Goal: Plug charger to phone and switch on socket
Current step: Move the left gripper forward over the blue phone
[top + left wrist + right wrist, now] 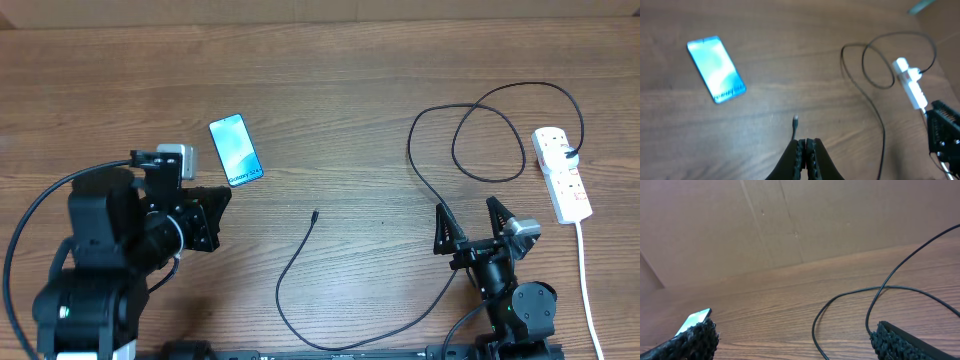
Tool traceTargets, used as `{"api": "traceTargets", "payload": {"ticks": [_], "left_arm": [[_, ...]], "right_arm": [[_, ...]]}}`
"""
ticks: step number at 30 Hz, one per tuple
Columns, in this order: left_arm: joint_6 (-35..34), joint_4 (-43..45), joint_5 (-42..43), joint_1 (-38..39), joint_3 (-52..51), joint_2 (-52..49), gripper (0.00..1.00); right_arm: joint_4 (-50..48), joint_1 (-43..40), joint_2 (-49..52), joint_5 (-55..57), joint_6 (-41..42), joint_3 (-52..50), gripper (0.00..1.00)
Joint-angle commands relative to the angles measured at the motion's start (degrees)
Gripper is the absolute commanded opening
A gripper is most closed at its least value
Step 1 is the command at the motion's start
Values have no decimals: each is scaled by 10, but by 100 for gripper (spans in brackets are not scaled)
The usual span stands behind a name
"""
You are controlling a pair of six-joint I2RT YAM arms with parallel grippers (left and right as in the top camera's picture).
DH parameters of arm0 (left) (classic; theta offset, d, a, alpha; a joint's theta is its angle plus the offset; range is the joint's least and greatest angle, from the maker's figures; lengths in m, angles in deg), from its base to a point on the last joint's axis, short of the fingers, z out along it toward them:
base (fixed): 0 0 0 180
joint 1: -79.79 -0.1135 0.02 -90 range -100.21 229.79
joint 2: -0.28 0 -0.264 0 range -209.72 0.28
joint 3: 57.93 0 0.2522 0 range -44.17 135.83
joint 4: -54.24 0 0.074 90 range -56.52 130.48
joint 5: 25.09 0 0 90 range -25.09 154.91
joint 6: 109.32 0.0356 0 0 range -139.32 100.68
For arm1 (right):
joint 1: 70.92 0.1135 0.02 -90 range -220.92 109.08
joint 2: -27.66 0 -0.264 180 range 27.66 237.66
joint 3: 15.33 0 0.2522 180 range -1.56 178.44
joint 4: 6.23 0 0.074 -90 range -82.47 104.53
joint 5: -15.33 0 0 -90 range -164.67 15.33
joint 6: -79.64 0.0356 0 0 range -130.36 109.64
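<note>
On the left side of the table point(350, 60), the left gripper point(805, 146) hangs high over the wood with its two jaws pressed together and nothing between them. Up and a bit to the right of it lies the phone point(236, 150), flat, screen up, touching nothing. It looks thin, hard and smooth, so I think it would slide if pushed. A good hold would be across its two long edges. Near the middle lies the plug tip point(315, 213) of the charger point(409, 150), well apart from the phone. The cord is long, thin and floppy, and it looks very light. It would bend and drag behind, so the best place to pinch it is right behind the small tip, where it seems stiffest. Further right, the cord runs past the right gripper point(466, 210), whose jaws stand wide apart and hold nothing. At the far right lies the socket point(562, 175), hard and white, with the charger's black plug in it. Its little switches likely need just a gentle push from one finger.
</note>
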Motion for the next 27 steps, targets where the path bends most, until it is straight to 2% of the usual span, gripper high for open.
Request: {"api": "traceTargets", "payload": {"ticks": [1, 7, 15, 20, 21, 22, 25, 26, 27], "left_arm": [[-14, -18, 4, 1, 13, -33, 4], [-54, -62, -51, 2, 13, -129, 4], [-60, -76, -57, 2, 21, -224, 4], [-66, -137, -122, 2, 104, -275, 15], [-66, -153, -134, 2, 127, -286, 21], [-66, -174, -147, 2, 156, -299, 31], [-65, -222, -180, 4, 237, -336, 83], [-66, -231, -197, 7, 262, -348, 95], [-66, -235, -214, 10, 282, -359, 100]], "right_arm": [[-1, 0, -5, -1, 0, -6, 100], [-1, 0, -5, -1, 0, -6, 100], [-1, 0, -5, -1, 0, -6, 100], [-1, 0, -5, -1, 0, -6, 100], [-1, 0, -5, -1, 0, -6, 100], [-1, 0, -5, -1, 0, -6, 100], [-1, 0, -5, -1, 0, -6, 100], [-1, 0, -5, -1, 0, -6, 100], [-1, 0, -5, -1, 0, -6, 100]]}}
